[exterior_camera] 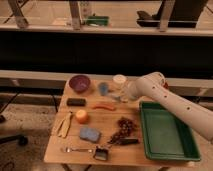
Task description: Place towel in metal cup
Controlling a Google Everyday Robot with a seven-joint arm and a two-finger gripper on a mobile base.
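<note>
A blue folded towel (90,134) lies flat on the wooden table (100,122), left of centre near the front. A small blue-grey cup (103,89), seemingly the metal cup, stands upright at the back between a purple bowl (80,83) and a cream cup (119,80). My gripper (121,96) hangs low over the table just right of the blue-grey cup and in front of the cream cup. It is far from the towel. My white arm (170,102) reaches in from the right.
A green tray (166,132) fills the table's right side. Also on the table are a black block (76,101), an orange chili-like item (103,106), an orange fruit (81,116), a banana (64,124), grapes (122,132), a fork (75,149) and a black clip (101,154).
</note>
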